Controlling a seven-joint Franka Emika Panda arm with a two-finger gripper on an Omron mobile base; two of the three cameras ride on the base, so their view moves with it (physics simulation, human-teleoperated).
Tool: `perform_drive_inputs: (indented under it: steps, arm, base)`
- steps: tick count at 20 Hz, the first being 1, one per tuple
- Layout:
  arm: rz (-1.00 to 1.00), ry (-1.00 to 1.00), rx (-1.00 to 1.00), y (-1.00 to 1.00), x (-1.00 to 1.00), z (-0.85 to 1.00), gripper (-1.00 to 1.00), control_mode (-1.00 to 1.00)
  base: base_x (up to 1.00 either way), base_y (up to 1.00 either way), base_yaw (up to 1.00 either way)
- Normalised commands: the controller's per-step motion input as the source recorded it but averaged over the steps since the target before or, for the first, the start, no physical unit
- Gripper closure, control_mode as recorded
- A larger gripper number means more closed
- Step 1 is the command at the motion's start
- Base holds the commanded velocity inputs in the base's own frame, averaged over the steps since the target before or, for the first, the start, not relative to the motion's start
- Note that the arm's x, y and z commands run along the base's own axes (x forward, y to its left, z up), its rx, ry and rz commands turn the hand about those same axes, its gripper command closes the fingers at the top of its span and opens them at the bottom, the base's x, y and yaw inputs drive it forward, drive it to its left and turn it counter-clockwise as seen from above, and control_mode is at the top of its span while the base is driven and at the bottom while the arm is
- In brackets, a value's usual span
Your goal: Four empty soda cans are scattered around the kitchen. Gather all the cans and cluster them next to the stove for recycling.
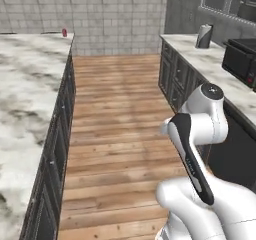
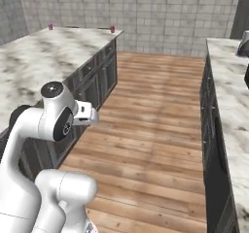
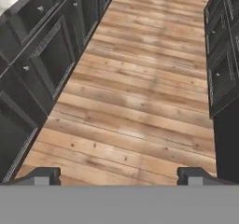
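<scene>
— Looking down the aisle: where do the cans sit?

— One red can (image 1: pixel 64 32) stands at the far corner of the left marble surface (image 1: pixel 25 99), upper left of the left base frame. In the right base view that can (image 2: pixel 112 29) shows near the top centre, and a second small reddish can (image 2: pixel 50 26) stands at the upper left, on the same surface's far edge. Two counted; they stand well apart.

— Anything between them and the arm?

— Open wooden floor (image 1: pixel 120 109) runs up the middle, dark cabinets (image 3: pixel 42 50) on both sides. On the right surface (image 1: pixel 210 59), upper right of the left base frame, stand a grey upright thing (image 1: pixel 203 36), too blurred to name, and a black microwave (image 1: pixel 240 59).

— And the pincer?

— The pincer (image 3: pixel 119 175) hangs over the floor, its fingertips (image 3: pixel 44 175) spread wide at the bottom corners of the hand view, nothing between them.

— Containers?

— Cabinet doors and drawers are closed; contents cannot be told.
</scene>
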Motion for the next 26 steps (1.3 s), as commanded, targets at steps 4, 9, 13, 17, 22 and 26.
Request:
perform_drive_inputs:
  steps: [4, 9, 13, 17, 22, 26]
  arm:
    - [0.00, 0.00, 0.00, 0.00, 0.00, 0.00, -1.00, 1.00]
    - [0.00, 0.00, 0.00, 0.00, 0.00, 0.00, -1.00, 1.00]
    - [0.00, 0.00, 0.00, 0.00, 0.00, 0.00, -1.00, 1.00]
    - [0.00, 0.00, 0.00, 0.00, 0.00, 0.00, -1.00, 1.00]
    - [0.00, 0.00, 0.00, 0.00, 0.00, 0.00, -1.00, 1.00]
    - [0.00, 0.00, 0.00, 0.00, 0.00, 0.00, -1.00, 1.00]
  base:
    - [1.00, -0.21, -0.21]
    - [1.00, -0.17, -0.20]
    - [1.00, -0.20, -0.19]
    - [1.00, -0.14, -0.18]
    - [1.00, -0.09, -0.17]
    - [1.00, -0.10, -0.15]
